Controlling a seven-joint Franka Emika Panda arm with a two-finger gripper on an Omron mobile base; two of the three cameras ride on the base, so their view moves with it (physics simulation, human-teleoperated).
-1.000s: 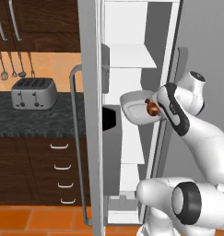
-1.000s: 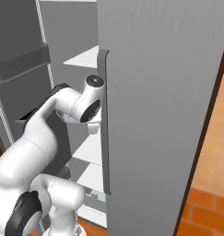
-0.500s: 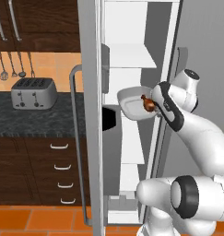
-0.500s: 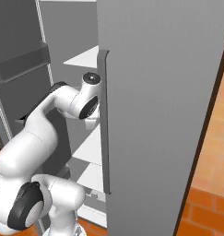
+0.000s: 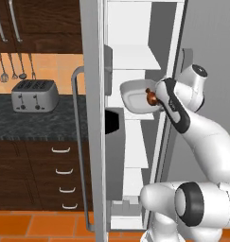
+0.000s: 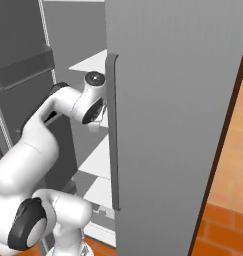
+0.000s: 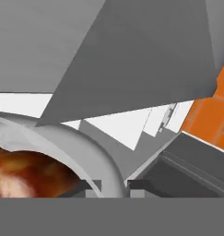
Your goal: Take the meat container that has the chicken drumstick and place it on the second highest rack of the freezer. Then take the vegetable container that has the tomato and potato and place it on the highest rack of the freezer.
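Note:
The meat container (image 5: 134, 97), a shallow light-grey tray, hangs tilted inside the open freezer (image 5: 135, 42), just above the second white rack from the top (image 5: 135, 126). The reddish-brown chicken drumstick (image 5: 150, 97) lies at the tray's right end, next to my hand. My gripper (image 5: 157, 100) is shut on the tray's right rim. In the hand view the tray's curved rim (image 7: 85, 152) runs between the two finger tips of the gripper (image 7: 114, 185), with the drumstick (image 7: 30, 177) close at the lower left. The vegetable container, tomato and potato are out of view.
The freezer's left door (image 5: 93, 118) stands open with its long bar handle (image 5: 76, 142) toward me. The closed right door (image 6: 173, 115) is close beside my arm. A toaster (image 5: 33, 94) sits on the dark counter (image 5: 36, 125) at the left, above drawers.
My arm has carried the tray a little higher and deeper into the freezer. The wrist has risen with it.

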